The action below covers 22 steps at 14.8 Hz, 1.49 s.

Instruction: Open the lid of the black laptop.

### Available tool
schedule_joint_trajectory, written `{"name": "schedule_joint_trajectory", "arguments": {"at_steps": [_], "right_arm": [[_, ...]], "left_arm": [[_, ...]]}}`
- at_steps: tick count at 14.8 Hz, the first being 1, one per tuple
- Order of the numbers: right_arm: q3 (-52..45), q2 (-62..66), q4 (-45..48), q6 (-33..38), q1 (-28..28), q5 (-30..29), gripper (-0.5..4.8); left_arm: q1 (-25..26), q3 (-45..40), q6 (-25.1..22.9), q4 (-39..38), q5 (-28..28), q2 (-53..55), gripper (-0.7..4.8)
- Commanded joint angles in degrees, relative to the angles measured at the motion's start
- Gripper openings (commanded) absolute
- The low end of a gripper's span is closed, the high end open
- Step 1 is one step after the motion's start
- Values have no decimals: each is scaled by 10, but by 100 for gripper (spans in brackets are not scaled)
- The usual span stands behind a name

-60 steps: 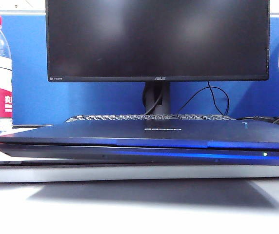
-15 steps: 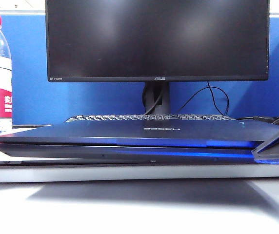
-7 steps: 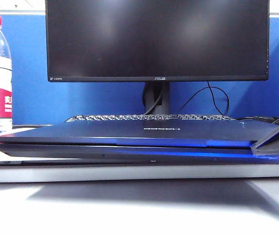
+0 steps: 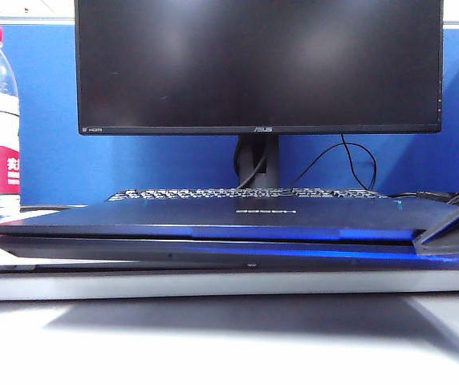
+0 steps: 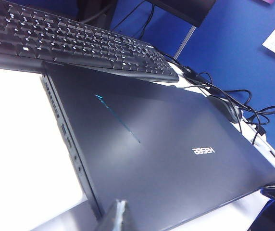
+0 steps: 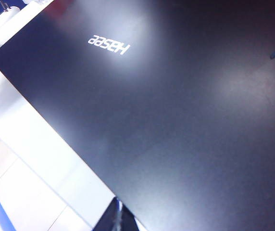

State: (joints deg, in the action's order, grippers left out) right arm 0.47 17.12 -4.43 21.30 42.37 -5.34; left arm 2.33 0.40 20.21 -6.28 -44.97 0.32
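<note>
From the exterior view, you are looking at the black laptop [image 4: 213, 233] lying shut on the white table [image 4: 213, 285], its long axis running left to right, the lid [image 4: 237, 216] flat on the base. A dark wedge at the right end of the near edge is likely your right gripper [image 4: 454, 228], touching that corner; the left gripper is not showing here.

From the left wrist view, you are hanging over the left near corner of the lid [image 5: 166, 159]; only one fingertip [image 5: 118, 216] is showing, so the opening cannot be told.

From the right wrist view, one fingertip [image 6: 116, 216] is sitting at the lid's [image 6: 176, 120] near edge, holding nothing visible. The right arm seems nearer the seam.
</note>
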Motion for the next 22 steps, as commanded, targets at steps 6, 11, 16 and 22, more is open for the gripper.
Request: {"name": "schedule_joint_trajectory", "arguments": {"at_steps": [6,11,16,22], "right_arm": [[19,0,54,-25,-3,70,-6],[19,0,56,-24,-2,69,-6],[19,0,58,-24,-2,69,-6],[19,0,61,-24,-2,67,-6]], "left_arm": [[0,0,-14,-6,-38,-1,-1],[-4,0,-46,-27,-129,-1,0],[-76,0,-15,-30,-141,-1,26],[-157,1,-11,-28,-87,-1,50]]}}
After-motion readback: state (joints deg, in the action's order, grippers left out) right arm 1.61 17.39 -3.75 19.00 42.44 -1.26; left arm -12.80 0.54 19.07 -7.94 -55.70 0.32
